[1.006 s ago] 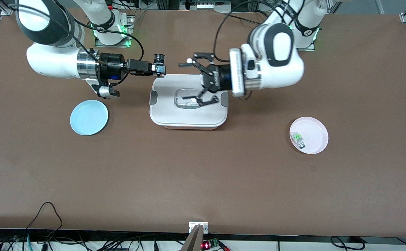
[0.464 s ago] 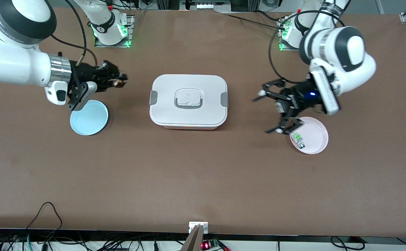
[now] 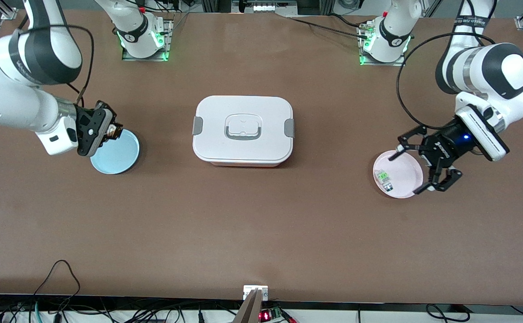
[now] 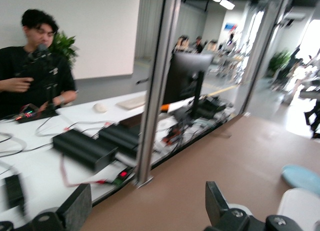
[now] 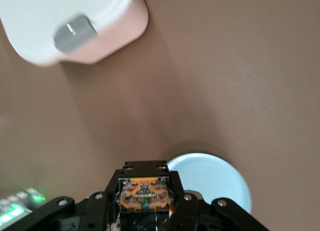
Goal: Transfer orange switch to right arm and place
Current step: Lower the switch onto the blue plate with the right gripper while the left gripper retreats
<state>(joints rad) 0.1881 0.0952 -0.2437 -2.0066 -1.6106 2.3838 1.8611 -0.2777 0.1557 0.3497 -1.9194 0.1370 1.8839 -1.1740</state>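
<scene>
the right arm's slim black pincer hangs over the rim of the round pale blue plate toward the right arm's end of the brown tabletop. its two fingers are clamped on the tiny black boxy switch with an orange-tan end, and the right wrist view shows that orange face squeezed between the black pads, with the blue plate just under it. the switch is up off the plate, not lying on it.

the left arm's wide black linkage-finger pincer hangs over the round pale pink plate toward the left arm's end of the tabletop, its fingers spread wide with nothing between them. a small clear-white part with a green marking lies on the pink plate.

between the two plates, at the middle of the tabletop, sits a white rectangular lidded box with grey side clips, its lid on.
</scene>
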